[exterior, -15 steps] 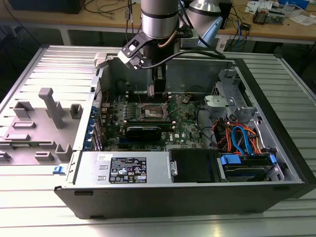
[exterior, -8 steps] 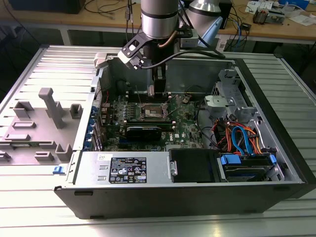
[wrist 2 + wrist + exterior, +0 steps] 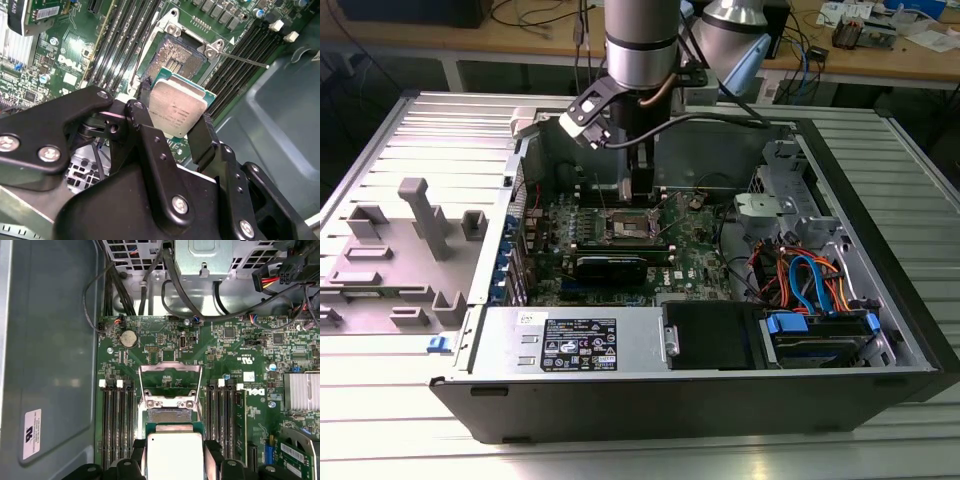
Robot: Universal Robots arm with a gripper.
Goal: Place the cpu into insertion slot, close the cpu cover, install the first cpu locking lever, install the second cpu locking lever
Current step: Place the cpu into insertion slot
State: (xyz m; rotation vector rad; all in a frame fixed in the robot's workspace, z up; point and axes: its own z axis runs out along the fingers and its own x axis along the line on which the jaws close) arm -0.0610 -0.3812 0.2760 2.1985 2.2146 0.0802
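The cpu [image 3: 177, 111] is clamped by its edges between the fingers of the hand [image 3: 175, 106] and held over the bare insertion slot [image 3: 176, 59], beside which the cpu cover [image 3: 170, 366] is swung open. In the exterior view, a grey fixture [image 3: 415, 235] is seen at the exterior view's left, the green motherboard [image 3: 695, 262] under the hand mid-case, and orange and blue cables [image 3: 810, 280] at the exterior view's right.

Bright, even light — the cpu [image 3: 174, 456] glares white in the first wrist view.

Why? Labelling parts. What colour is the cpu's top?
Dull silver; the cpu shows best in the second wrist view.
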